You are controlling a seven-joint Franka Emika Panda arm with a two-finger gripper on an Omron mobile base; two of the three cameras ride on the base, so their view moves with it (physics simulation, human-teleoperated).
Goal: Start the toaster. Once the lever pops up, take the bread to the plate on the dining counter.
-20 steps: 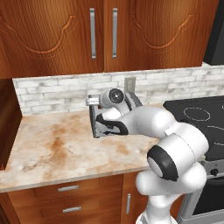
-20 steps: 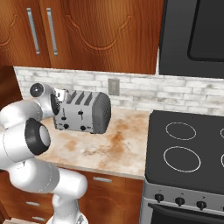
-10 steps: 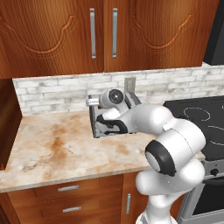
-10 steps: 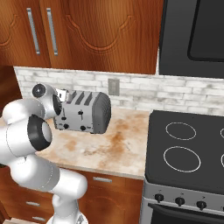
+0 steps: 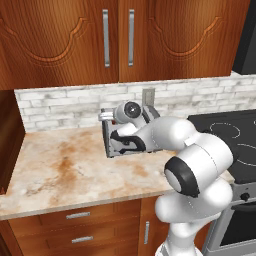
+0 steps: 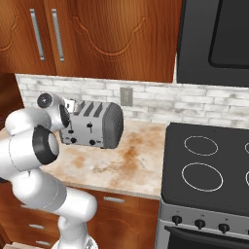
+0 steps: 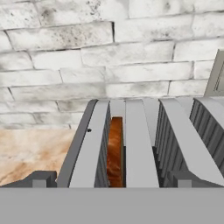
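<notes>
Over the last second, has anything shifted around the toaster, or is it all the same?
Only the arm moved, and only slightly: its elbow and forearm eased a little across the left base view while the hand stayed at the toaster. Nothing was grasped or released. The toaster kept its place on the counter, and the bread sits in its slot.

The toaster (image 6: 92, 125) stands upright on the bench near the brick back wall, a boxy silver-grey body with darker grey rounded ends. Its front face carries two black slider levers and small black knobs below them. From my hand view the toaster (image 7: 131, 144) shows its long slots running away toward the wall. The bread (image 7: 115, 151) sits on edge inside the left slot, orange-brown, its top edge just below the slot's rim.
</notes>
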